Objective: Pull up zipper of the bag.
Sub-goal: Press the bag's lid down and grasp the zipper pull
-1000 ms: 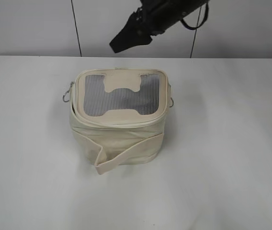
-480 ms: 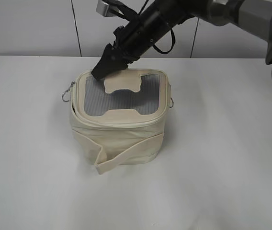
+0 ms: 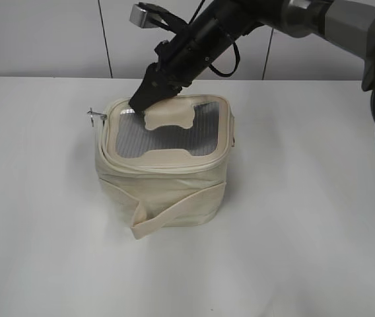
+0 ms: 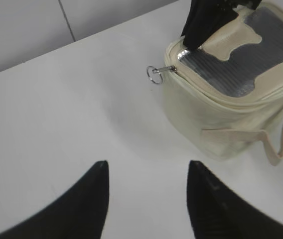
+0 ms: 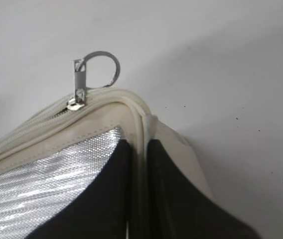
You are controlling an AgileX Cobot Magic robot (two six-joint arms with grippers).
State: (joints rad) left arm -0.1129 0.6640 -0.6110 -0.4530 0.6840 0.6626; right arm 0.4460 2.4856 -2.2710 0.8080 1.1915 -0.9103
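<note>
Exterior view: the bag (image 3: pixel 163 168) sits upright near the middle of a white table (image 3: pixel 306 231), its mesh top panel (image 3: pixel 164 135) facing up and its strap (image 3: pixel 174 214) drooping across the front. The right gripper (image 3: pixel 142 102) reaches across from the upper right and presses its tips onto the top's back-left corner, apparently to pin the lid down so that the zipper (image 3: pixel 161 166) can be drawn without the soft bag shifting. A ring pull (image 3: pixel 95 115) sticks out from the left corner, just beside those tips.

Left wrist view: the left gripper (image 4: pixel 146 199) hangs over bare table, well apart from the bag, its jaws spread wide and empty. The ring pull (image 4: pixel 156 74) and its silver slider (image 4: pixel 170 69) lie ahead of it on the near corner, so this arm seems posted to come in for the pull while the other arm steadies.

Right wrist view: the right gripper's two dark fingers (image 5: pixel 106 199) stand nearly together astride the cream rim piping (image 5: pixel 140 144), one on the mesh and one outside it; whether they pinch the piping or merely bear down on it cannot be told. The slider (image 5: pixel 76 99) sits at the corner just ahead, its ring free and untouched.
</note>
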